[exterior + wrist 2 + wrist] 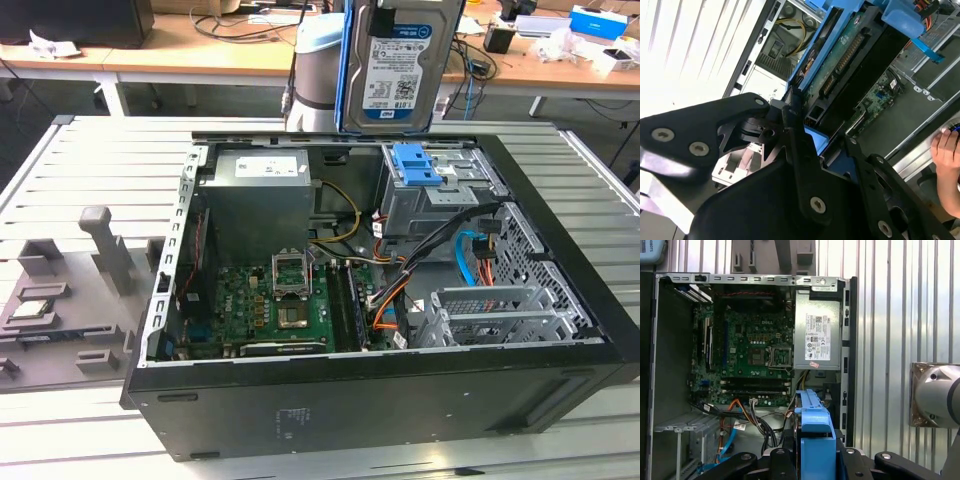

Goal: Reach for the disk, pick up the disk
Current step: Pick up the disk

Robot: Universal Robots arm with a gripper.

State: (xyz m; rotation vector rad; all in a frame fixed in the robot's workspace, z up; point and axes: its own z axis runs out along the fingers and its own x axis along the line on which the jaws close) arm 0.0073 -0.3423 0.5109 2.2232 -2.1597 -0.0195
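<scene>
- Where the exterior view takes in the whole setup, a slatted metal counter point(80, 160) carries an open black computer case point(380, 400) lying on its side.
- Grey holder block point(70, 300): on the counter at the exterior view's left, just beside the case.
- Arm point(315, 60): white and pale blue, standing behind the far edge of the case.
- Power supply point(262, 200): silver box in the far corner of the case, also seen in the first wrist view point(819, 340).
- Motherboard point(270, 305): green, flat on the case floor next to the power supply.
- Disk point(400, 65): lifted clear of the case and held upright above the drive-bay end, label toward the exterior camera, blue frame along its edges. The second wrist view shows its green circuit side point(850, 55).
- Claw point(815, 455): closed on the disk, black fingers pressing the blue frame from both sides; the same grip shows in the second wrist view point(812, 132).
- Blue latch point(418, 165): ridged, on top of the drive bay, below the disk.
- A person's hand point(947, 150): at the edge of the counter.
- Small silver chip point(30, 310): seated in the holder block.
</scene>
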